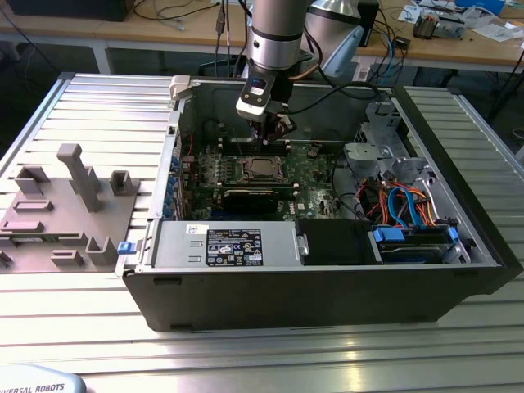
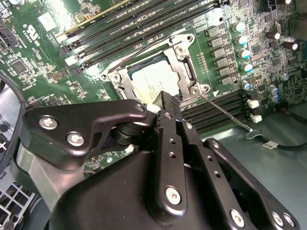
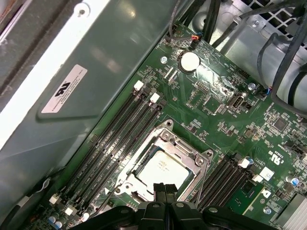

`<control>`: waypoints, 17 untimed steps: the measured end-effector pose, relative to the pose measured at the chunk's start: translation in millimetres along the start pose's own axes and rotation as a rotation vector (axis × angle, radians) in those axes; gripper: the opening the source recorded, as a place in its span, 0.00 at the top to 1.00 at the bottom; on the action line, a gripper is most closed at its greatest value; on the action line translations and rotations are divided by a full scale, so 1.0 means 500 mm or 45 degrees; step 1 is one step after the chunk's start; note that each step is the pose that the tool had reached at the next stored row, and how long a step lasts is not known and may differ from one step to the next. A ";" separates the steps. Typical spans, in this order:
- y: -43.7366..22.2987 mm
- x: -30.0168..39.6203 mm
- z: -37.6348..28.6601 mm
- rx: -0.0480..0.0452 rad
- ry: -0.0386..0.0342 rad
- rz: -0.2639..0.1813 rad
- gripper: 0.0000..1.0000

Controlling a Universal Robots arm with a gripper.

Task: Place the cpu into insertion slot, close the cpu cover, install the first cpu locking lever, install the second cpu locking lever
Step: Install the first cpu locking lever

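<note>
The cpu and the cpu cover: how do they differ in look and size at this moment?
The cpu is a solid square with a pale, shiny top; the cpu cover is an open frame with a square window. The cpu is the smaller and shows through that window; the cpu cover rings it. Both are silvery metal and lie flat.

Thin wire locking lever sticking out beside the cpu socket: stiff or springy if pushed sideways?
Probably springy: the locking lever is a long, thin metal rod, so it may flex before moving. Likely slippery too, since it looks smooth and shiny. One end sits at the cpu cover corner, so it should pivot, not slide.
</note>
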State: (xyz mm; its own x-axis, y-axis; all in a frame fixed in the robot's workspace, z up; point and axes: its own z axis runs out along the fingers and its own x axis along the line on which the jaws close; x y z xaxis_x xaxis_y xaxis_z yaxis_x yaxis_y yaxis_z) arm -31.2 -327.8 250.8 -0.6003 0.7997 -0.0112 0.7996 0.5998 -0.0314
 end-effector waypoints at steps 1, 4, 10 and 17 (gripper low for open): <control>0.000 0.000 0.000 0.000 -0.0001 -0.001 0.89; 0.000 0.000 0.000 0.000 -0.0002 -0.003 0.89; 0.000 0.000 0.000 0.000 -0.0003 -0.009 0.89; 0.000 0.000 0.000 0.000 -0.0006 -0.015 0.89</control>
State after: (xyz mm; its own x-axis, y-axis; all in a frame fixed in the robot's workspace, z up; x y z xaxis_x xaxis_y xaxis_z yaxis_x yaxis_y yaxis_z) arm -31.1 -327.8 250.9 -0.6097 0.7926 -0.0112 0.7924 0.6091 -0.0314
